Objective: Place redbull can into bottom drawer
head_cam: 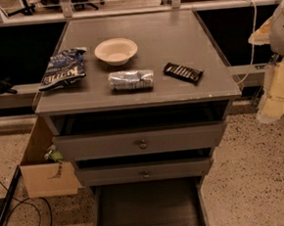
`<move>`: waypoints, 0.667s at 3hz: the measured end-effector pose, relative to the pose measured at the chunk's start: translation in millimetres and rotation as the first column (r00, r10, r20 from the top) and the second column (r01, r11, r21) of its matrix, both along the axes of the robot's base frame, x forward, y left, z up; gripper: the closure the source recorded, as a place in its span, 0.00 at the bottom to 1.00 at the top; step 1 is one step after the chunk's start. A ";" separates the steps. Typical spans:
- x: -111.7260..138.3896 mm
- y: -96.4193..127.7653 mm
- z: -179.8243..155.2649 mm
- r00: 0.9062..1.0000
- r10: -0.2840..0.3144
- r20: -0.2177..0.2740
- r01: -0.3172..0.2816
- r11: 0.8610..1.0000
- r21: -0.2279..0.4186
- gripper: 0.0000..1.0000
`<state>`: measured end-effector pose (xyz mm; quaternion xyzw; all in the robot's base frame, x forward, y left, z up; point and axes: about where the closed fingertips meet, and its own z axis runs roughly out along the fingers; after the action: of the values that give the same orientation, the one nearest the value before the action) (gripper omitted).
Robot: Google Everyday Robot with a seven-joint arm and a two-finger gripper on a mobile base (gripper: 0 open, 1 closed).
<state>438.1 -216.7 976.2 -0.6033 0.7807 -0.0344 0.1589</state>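
Matte grey wooden drawer cabinet (pixel 175 34), its edges scuffed pale. On the cabinet's top: a silvery-blue slim metal redbull can (pixel 131 80), mottled and shiny, at front centre; a blue crinkled chip bag (pixel 62 68) with white lettering at left; a cream round bowl (pixel 116 50) behind; a flat black candy bar (pixel 183 72) with white print at right. Right of the cabinet, the cream-yellow gripper (pixel 276 92).

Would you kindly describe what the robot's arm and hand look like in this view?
Only the picture's right edge shows it: the arm is a rounded pale grey shell, and below it sits a blocky cream-yellow part, probably the hand. No markings show.
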 end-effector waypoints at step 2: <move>2.8 2.4 5.4 1.000 0.028 0.015 -0.028 1.000 0.008 0.00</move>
<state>440.9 -214.2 981.6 -0.6132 0.7712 -0.0333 0.1677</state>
